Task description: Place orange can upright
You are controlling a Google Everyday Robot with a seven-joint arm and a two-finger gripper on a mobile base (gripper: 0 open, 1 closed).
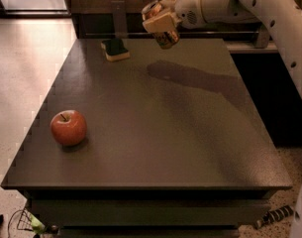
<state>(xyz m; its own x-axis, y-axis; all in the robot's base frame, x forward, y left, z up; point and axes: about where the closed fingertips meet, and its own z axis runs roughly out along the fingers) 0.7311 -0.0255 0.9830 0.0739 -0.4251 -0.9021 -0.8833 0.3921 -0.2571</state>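
- Camera view looks down across a dark bench from its near edge, with the white arm coming in from the top right.
- The pincer is up in the air over the far edge of the bench, a bit right of the middle. It's clamped on the orange can, with the pale fingers pressed across the can's body.
- The can is off the bench entirely with nothing under it, and it's tilted. The silver top end leans up and to the left, and the lower end pokes out down and to the right below the fingers.
- A long shadow of the arm lies on the bench top just nearer than the pincer, running off to the right.
- The sponge, green on top and yellow underneath, lies at the far edge to the left of the can, well apart from it.
- The red apple sits on the near left part of the bench, stem up, far from everything else.
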